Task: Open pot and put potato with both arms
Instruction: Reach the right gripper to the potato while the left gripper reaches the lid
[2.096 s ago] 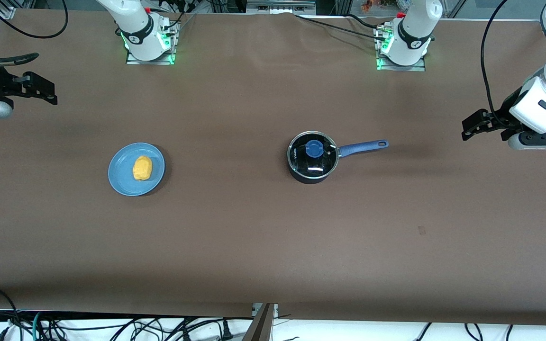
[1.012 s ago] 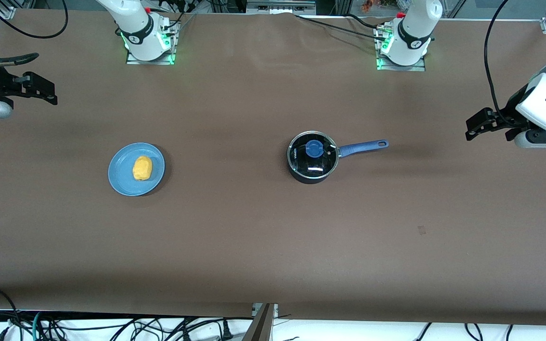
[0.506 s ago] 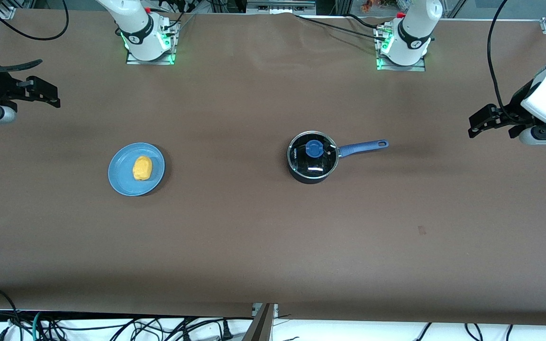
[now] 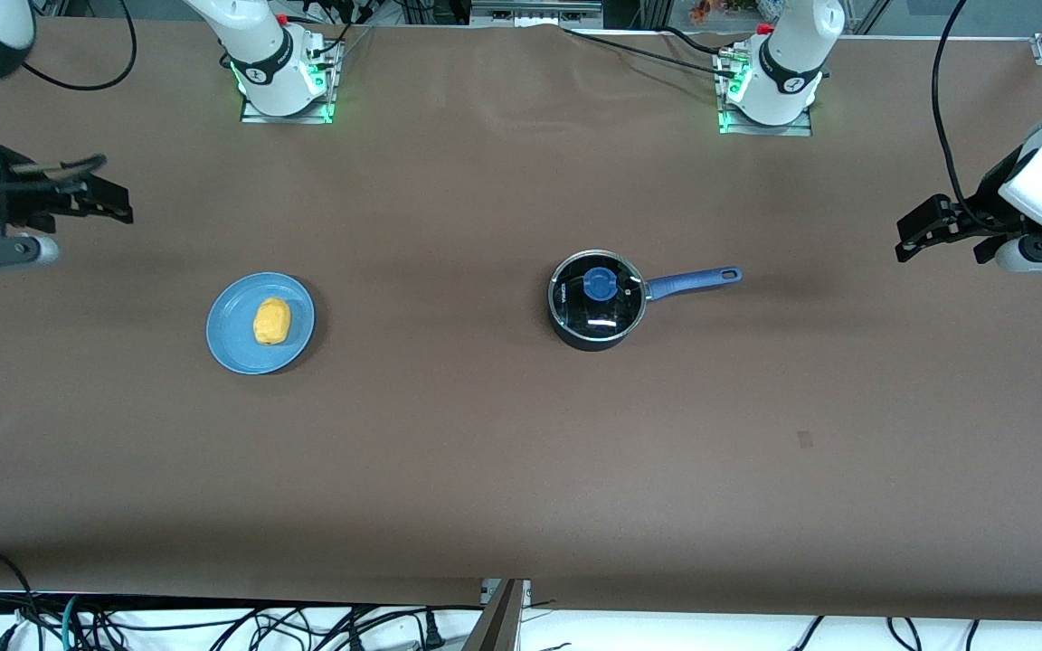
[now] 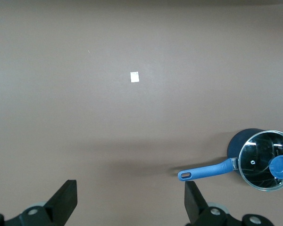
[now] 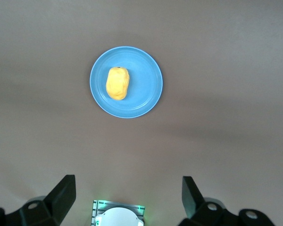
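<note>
The black pot (image 4: 598, 306) stands mid-table with its glass lid (image 4: 611, 312) on, its blue knob (image 4: 600, 285) up and its blue handle (image 4: 693, 280) toward the left arm's end. It also shows in the left wrist view (image 5: 262, 160). The yellow-orange potato (image 4: 271, 321) lies on a light-blue plate (image 4: 232, 342) toward the right arm's end, and both show in the right wrist view, potato (image 6: 118, 84) on plate (image 6: 146, 92). My left gripper (image 4: 914, 233) (image 5: 130, 200) hangs open and empty over the table's left-arm end. My right gripper (image 4: 105, 201) (image 6: 127, 193) hangs open and empty over the right-arm end.
A small pale mark (image 4: 805, 440) is on the brown table cover, nearer the front camera than the pot; it shows as a white square in the left wrist view (image 5: 135, 76). The right arm's base (image 6: 117, 215) shows between the right gripper's fingers.
The right gripper has swung a little toward the plate and its wrist has turned. The left gripper has drifted slightly toward the bases' side. Pot, lid, plate and potato have not moved.
</note>
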{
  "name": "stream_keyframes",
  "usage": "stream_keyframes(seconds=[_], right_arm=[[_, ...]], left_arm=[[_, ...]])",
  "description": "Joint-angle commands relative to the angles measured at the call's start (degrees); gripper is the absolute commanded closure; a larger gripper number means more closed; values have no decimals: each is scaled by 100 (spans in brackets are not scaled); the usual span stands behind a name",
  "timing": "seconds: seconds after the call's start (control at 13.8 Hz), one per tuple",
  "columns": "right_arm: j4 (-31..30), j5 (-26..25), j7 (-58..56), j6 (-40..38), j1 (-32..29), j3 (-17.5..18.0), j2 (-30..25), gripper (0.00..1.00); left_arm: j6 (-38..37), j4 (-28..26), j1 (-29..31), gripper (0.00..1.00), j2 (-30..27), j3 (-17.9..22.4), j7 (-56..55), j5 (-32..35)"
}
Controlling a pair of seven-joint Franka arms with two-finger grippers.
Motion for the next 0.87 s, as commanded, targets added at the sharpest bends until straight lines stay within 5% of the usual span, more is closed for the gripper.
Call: stream_keyframes(seconds=[0.0, 0.43, 0.8], right_arm=[[79, 27, 0, 52, -5, 4, 211, 1], [-44, 123, 106, 773, 30, 22, 1098, 1], [-921, 141, 501, 1642, 48, 22, 1161, 1]], left_arm=[[-139, 157, -15, 0, 55, 7, 62, -139], [-156, 166, -15, 0, 37, 16, 62, -174], [-280, 315, -50, 0, 64, -10, -95, -183]])
